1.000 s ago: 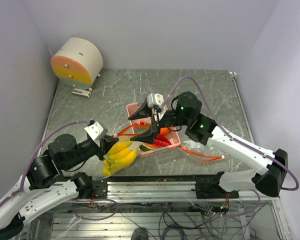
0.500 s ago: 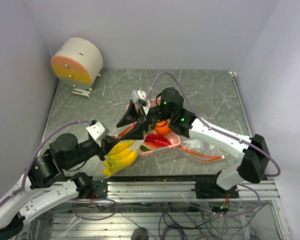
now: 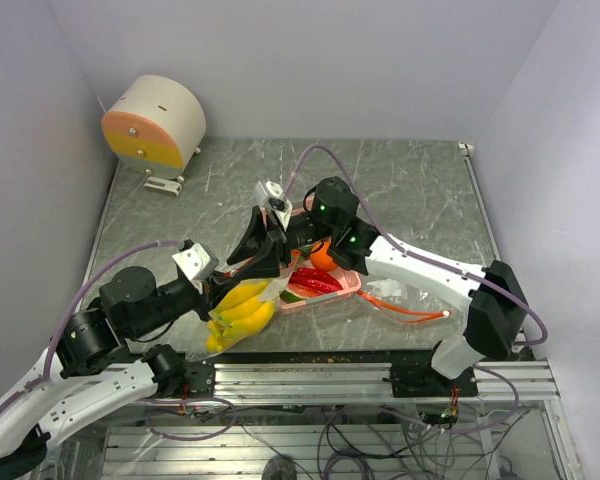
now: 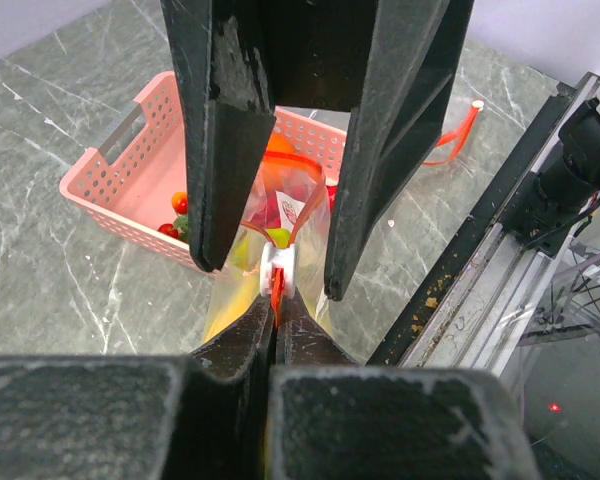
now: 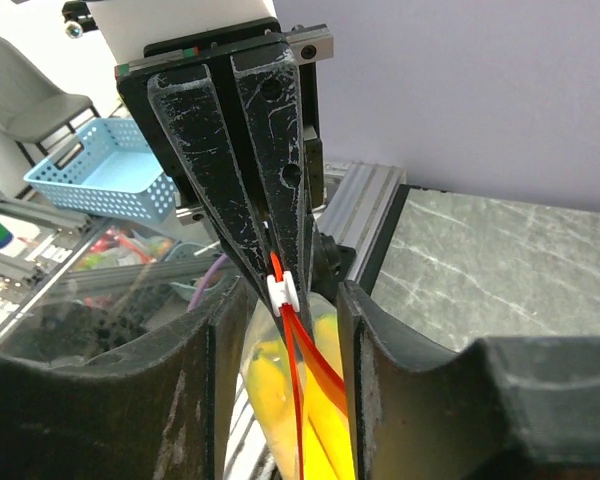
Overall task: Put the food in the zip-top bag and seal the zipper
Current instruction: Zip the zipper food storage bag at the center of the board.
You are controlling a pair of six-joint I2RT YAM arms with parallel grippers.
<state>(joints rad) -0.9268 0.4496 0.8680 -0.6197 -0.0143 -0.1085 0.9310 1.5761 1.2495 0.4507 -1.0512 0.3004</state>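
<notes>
The zip-top bag lies at the near edge with yellow bananas inside. My left gripper is shut on the end of the orange-red zipper, just behind a white slider. My right gripper is open, its fingers on either side of the bag's mouth and not touching it. In the right wrist view the slider and zipper run between my right gripper, with the bananas below. The orange, red chili peppers and watermelon slice lie in the tray.
The pink tray stands mid-table under the right arm. A second orange-red strip on clear plastic lies right of the tray. A round cream and orange device stands at the far left. The metal rail runs along the near edge.
My right gripper has swung left from above the tray to the zipper beside the left gripper, and is now open around it. The left gripper and the bag have not moved.
</notes>
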